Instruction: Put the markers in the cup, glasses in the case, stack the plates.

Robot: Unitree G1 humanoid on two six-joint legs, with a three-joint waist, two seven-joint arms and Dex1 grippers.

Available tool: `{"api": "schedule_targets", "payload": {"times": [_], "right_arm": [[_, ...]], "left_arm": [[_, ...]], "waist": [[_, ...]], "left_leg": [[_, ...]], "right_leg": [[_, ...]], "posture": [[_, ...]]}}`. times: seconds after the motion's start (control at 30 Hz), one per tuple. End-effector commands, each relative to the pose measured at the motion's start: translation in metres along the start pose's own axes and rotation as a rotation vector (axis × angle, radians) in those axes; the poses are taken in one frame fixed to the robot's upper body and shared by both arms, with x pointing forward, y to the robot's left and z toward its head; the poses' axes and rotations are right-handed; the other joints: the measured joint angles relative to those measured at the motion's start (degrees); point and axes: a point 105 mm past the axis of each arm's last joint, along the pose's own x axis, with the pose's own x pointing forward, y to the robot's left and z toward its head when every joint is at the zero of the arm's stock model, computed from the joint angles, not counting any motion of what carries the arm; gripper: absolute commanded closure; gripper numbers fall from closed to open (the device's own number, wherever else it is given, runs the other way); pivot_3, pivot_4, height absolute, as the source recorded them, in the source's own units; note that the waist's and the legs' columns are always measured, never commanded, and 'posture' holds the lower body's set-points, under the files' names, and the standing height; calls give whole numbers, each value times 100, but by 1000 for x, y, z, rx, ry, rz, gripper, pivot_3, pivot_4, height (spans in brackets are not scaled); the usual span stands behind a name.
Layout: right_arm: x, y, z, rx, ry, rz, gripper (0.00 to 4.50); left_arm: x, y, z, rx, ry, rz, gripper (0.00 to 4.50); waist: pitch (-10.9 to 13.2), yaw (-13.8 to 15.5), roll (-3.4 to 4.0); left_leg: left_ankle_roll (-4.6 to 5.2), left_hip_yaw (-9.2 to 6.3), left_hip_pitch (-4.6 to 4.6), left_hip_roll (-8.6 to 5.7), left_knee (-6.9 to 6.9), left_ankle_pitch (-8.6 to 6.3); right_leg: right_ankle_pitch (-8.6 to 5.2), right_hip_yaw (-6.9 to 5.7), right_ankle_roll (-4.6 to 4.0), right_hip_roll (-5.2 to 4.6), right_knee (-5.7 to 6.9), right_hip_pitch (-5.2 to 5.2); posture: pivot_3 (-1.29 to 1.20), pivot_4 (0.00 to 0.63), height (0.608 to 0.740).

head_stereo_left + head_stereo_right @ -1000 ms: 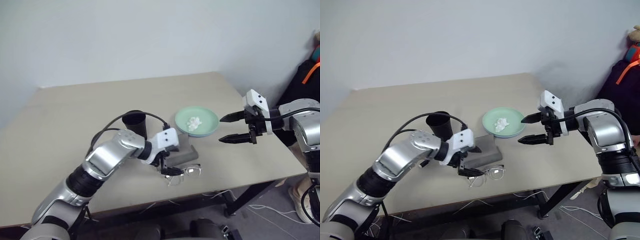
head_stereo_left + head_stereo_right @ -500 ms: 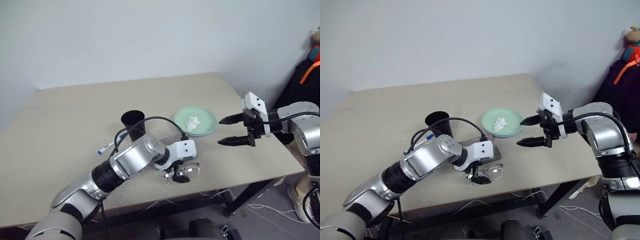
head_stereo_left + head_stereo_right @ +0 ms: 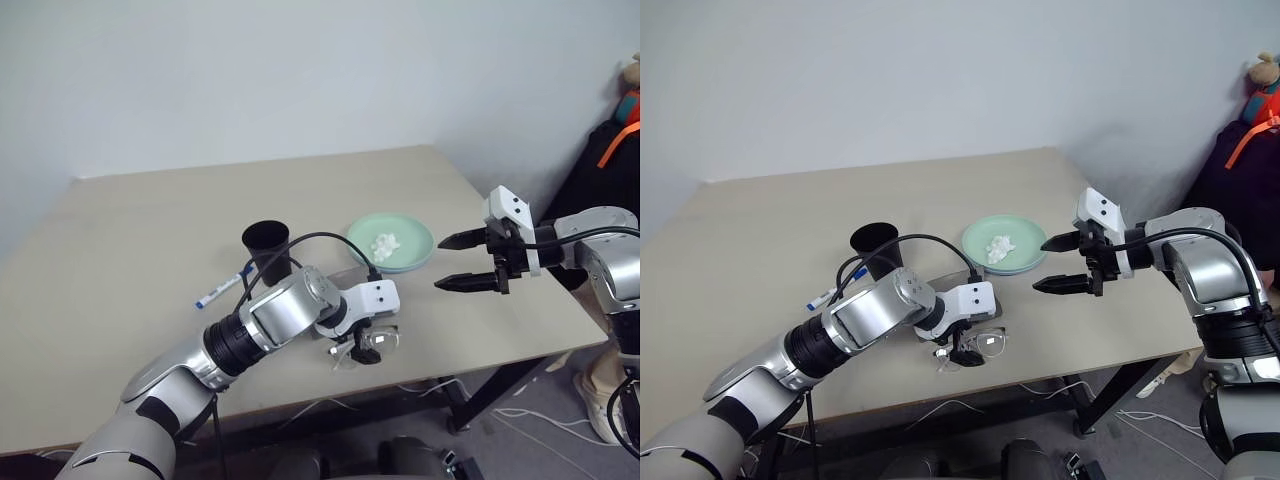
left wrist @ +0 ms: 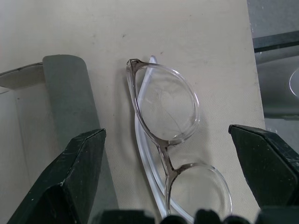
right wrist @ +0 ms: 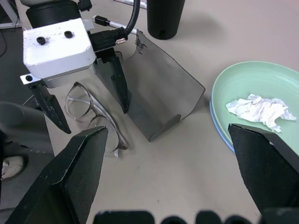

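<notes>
A plain pale wall point(image 3: 300, 70) stood behind the scene, lit evenly and without windows. In front of it was a beige tabletop point(image 3: 150, 220) with straight edges, carried on a dark metal frame point(image 3: 1120, 385) that showed under its near right corner. The floor point(image 3: 540, 440) below was grey, and thin cables point(image 3: 520, 412) lay loose on it. At the far right, near the wall, a dark bag with an orange strap point(image 3: 1245, 140) was standing, with a small soft toy point(image 3: 1266, 75) above it.
</notes>
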Motion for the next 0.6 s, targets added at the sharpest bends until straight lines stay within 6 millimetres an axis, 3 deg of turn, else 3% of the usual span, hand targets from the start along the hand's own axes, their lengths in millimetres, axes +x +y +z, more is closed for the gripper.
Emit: {"api": "schedule_targets", "payload": {"times": [0.03, 0.13, 0.33, 0.6], "right_arm": [[-5, 0, 10, -42, -20, -16, 0], [-4, -1, 10, -42, -21, -18, 0], [-4, -1, 10, -43, -23, -21, 0], [-1, -1, 10, -42, -25, -21, 0]], "left_arm": [[-5, 9, 2, 14, 16, 48, 392], [-4, 9, 1, 13, 25, 50, 1252], [-3, 10, 0, 11, 35, 49, 3431], [-3, 11, 0, 22, 36, 52, 3431]], "waist": [[0, 0, 0], [0, 1, 0], [0, 3, 0], [-1, 3, 1]], "left_leg": [[0, -1, 0, 0, 0, 0], [0, -1, 0, 0, -1, 0], [0, -2, -2, -7, -4, 0], [1, -1, -2, -11, -1, 0]], "right_leg": [[0, 0, 0, 0, 1, 0], [0, 1, 0, 1, 2, -1], [0, 13, 0, 1, 1, -1], [0, 21, 0, 2, 1, 0]], "posture": [[0, 0, 727], [0, 0, 727], [0, 0, 727], [0, 0, 727]]}}
